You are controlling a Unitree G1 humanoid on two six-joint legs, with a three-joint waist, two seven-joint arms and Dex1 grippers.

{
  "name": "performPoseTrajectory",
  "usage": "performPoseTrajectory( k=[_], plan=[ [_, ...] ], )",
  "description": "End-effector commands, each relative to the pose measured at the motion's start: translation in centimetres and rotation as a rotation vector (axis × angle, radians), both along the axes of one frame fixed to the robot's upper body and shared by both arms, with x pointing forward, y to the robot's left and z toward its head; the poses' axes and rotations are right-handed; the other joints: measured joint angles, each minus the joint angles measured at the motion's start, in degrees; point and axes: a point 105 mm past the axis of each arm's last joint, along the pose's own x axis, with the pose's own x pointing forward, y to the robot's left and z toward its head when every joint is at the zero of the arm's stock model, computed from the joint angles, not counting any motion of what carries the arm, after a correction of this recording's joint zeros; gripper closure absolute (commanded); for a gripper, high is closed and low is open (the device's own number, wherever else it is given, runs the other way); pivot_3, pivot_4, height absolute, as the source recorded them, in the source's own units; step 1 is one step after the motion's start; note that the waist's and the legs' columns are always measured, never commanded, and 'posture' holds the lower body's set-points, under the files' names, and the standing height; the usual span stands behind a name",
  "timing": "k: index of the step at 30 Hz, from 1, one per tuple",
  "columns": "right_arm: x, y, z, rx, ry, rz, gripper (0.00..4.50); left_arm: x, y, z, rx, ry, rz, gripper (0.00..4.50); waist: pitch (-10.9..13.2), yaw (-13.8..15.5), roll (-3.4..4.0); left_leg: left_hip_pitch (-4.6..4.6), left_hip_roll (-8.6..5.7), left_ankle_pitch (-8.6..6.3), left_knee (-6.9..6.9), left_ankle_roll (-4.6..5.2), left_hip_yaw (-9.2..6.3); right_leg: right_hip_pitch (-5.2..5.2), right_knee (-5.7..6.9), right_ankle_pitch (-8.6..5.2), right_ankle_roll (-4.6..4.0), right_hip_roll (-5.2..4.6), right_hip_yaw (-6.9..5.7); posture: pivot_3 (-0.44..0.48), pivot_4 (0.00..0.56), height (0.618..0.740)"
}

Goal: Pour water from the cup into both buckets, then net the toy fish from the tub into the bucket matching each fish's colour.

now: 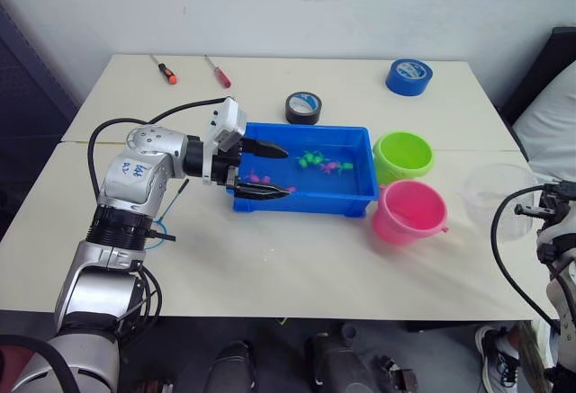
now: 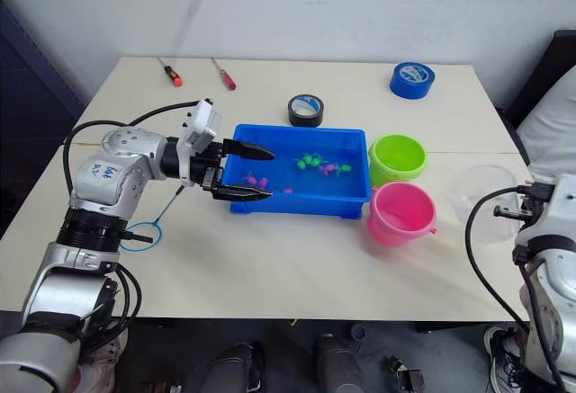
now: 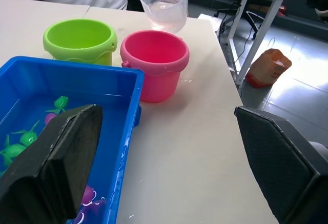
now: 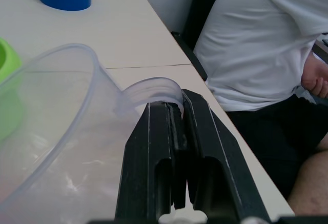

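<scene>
- where two pale tabletops point(image 1: 297, 267) meet at a seam, a white wall runs behind and a dark floor shows beyond the near edge.
- the tub point(image 1: 306, 197) sits mid-table, holding toy fish point(image 1: 313, 159); the green bucket point(image 1: 403, 153) and pink bucket point(image 1: 409, 212) stand just beside its right end.
- left gripper point(image 1: 267, 171) hangs with fingers spread wide over the tub's left rim, grasping nothing.
- right gripper point(image 4: 177, 131) is clenched on the handle of the cup point(image 1: 497, 197), near the table's right edge.
- the net point(image 2: 144, 229) lies on bare table at the left.
- blue tape roll point(image 1: 409, 76), black tape roll point(image 1: 303, 107) and screwdrivers point(image 1: 216, 71) lie by the far edge.
- a person point(image 4: 256, 44) sits off the right side.
</scene>
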Motion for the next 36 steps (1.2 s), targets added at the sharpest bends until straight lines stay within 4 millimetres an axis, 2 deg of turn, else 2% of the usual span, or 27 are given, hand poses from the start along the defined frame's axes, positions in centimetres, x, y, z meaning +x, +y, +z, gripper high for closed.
performPoseTrajectory(
  k=[1, 7, 18, 36],
  plan=[
    [-0.1, 1.1, 3.8, -0.170, -0.069, 0.058, 4.45, -0.1, 0.2, 1.3, -0.034, -0.039, -0.007, 0.00, 0.0, 0.0, 0.00, 0.00, 0.01, 0.00, 0.02, 0.00, -0.01, 0.00, 0.00, 0.00, 0.00, 0.00, -0.01, 0.000, 0.150, 0.734],
    [0.6, 2.2, 5.0, -0.335, -0.034, 0.124, 4.45, -0.1, 0.2, 1.6, -0.050, -0.039, -0.002, 0.00, 0.0, 0.0, 0.00, -0.01, 0.02, 0.01, 0.04, 0.00, -0.01, 0.00, 0.00, 0.00, 0.01, 0.04, 0.01, 0.000, 0.150, 0.734],
    [1.1, 4.0, 5.6, -0.562, 0.021, 0.195, 4.45, -0.1, 0.1, 1.8, -0.065, -0.033, -0.002, 0.00, 0.0, 0.1, 0.00, -0.02, 0.04, 0.02, 0.12, -0.01, -0.02, 0.01, 0.01, 0.00, 0.01, 0.08, 0.02, 0.000, 0.150, 0.734],
    [1.6, 5.1, 5.6, -0.729, 0.046, 0.234, 4.45, -0.4, 0.0, 1.6, -0.056, -0.036, -0.026, 0.00, 0.0, 0.1, 0.00, -0.02, 0.05, 0.02, 0.20, -0.03, -0.01, 0.01, 0.07, 0.00, 0.01, 0.09, 0.02, 0.000, 0.150, 0.734]
  ],
)
